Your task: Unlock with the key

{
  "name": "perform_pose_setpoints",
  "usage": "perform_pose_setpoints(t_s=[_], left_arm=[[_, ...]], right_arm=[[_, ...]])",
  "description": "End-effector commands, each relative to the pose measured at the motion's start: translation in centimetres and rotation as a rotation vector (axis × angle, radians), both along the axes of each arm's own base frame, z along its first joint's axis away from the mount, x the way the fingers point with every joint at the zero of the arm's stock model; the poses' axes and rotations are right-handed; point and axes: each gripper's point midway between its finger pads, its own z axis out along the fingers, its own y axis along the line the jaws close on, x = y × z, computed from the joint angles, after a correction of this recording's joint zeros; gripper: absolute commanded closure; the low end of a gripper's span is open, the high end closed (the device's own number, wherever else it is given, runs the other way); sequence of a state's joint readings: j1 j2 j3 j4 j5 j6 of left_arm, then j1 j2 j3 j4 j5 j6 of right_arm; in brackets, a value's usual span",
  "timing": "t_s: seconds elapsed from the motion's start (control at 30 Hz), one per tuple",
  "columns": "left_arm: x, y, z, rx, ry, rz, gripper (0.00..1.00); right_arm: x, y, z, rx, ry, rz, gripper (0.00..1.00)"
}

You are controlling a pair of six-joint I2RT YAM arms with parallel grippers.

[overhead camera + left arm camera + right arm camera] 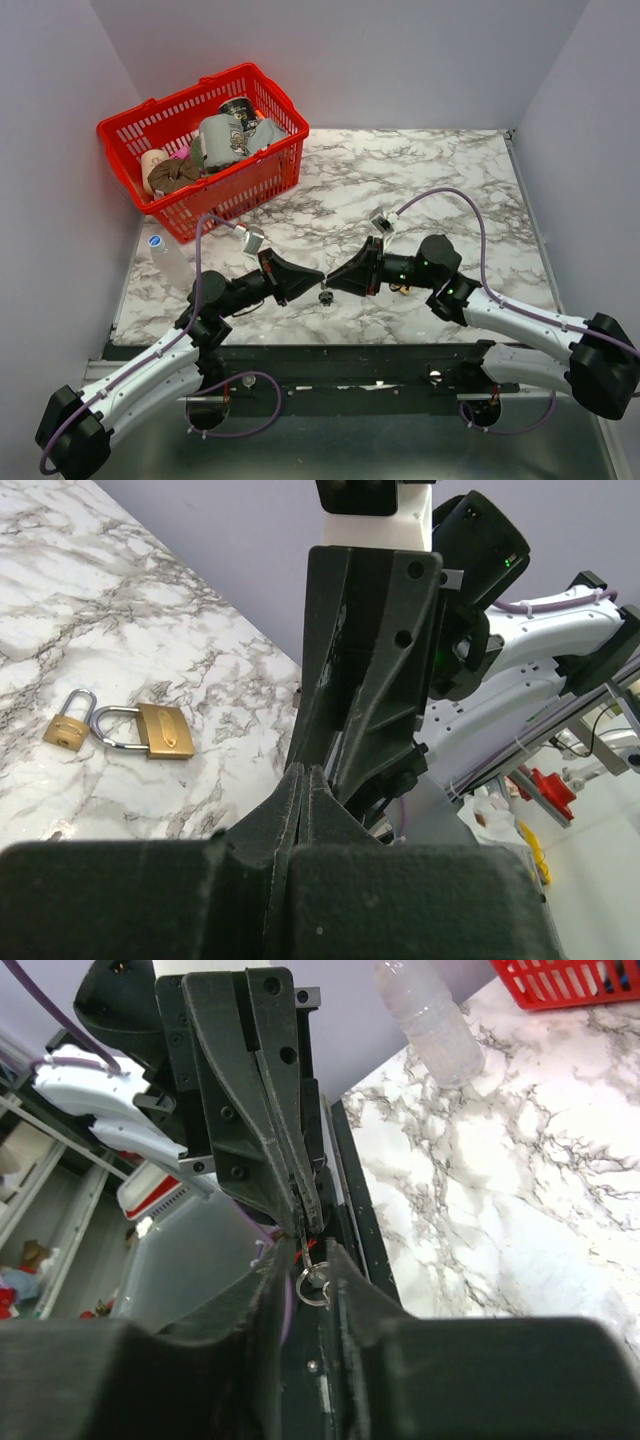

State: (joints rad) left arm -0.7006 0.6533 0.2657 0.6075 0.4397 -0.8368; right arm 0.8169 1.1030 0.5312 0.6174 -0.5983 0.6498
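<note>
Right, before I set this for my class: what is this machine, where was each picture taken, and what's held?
Two robot arms are bolted at the near edge of a white marble-patterned table. One picture looks down from above; the others come from a camera on each wrist. On the table: two brass padlocks with silver shackles, a clear plastic bottle, a filled red plastic basket. The left gripper is pinched shut on a tiny key with a silver ring; the right gripper stands open around it.
</note>
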Motion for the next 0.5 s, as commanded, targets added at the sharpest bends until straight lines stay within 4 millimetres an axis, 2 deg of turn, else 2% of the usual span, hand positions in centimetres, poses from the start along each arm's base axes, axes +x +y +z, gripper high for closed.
perform_pose_setpoints(t_s=[0.0, 0.23, 0.47], left_arm=[[-0.5, -0.1, 0.7, 0.021, -0.042, -0.023, 1.0], [-0.6, -0.2, 0.9, 0.009, -0.043, -0.032, 1.0], [-0.6, -0.2, 1.0, 0.004, -0.041, -0.035, 1.0]], right_arm=[[0.1, -0.2, 0.9, -0.022, -0.053, -0.006, 0.63], [-1.9, 0.4, 0.8, -0.034, -0.058, 0.143, 0.56], [-2.2, 0.8, -0.2, -0.059, -0.039, 0.192, 0.56]])
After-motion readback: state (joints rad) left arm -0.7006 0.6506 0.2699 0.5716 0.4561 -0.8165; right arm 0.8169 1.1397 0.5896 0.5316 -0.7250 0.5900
